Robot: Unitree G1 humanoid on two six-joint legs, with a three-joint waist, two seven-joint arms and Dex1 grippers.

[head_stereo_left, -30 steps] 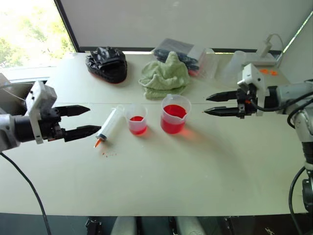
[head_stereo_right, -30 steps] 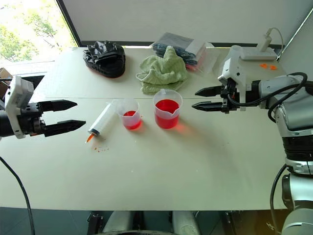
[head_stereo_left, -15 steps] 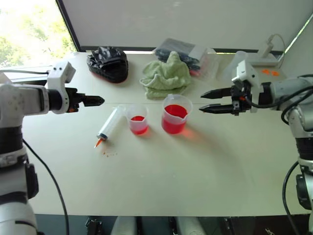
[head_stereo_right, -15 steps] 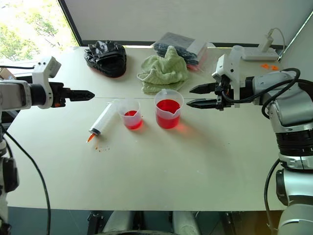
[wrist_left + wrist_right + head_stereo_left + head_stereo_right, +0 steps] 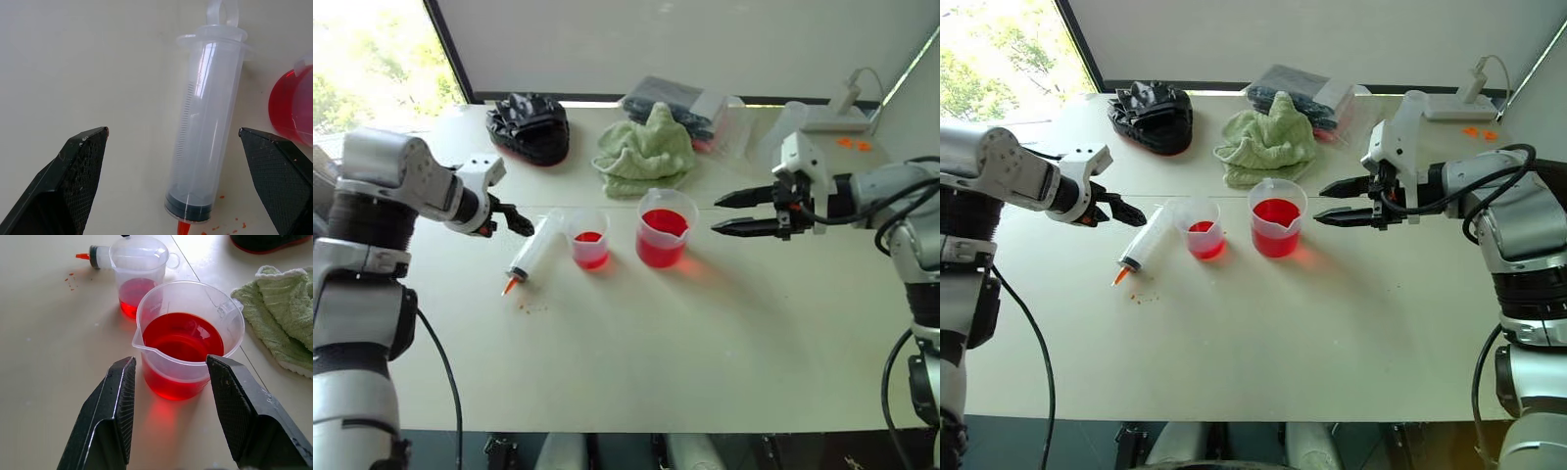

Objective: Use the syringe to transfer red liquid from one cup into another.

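clear plastic syringe (image 5: 205, 127) lies flat on the pale table (image 5: 705, 343), orange tip toward the near edge, just left of the smaller cup (image 5: 588, 238). larger beaker (image 5: 664, 228) beside it holds more red liquid (image 5: 183, 337). left gripper (image 5: 173, 147) hangs over the syringe, fingers spread wide either side, not touching. right gripper (image 5: 717, 211) part open, near the beaker, empty. green cloth (image 5: 644, 152) behind.
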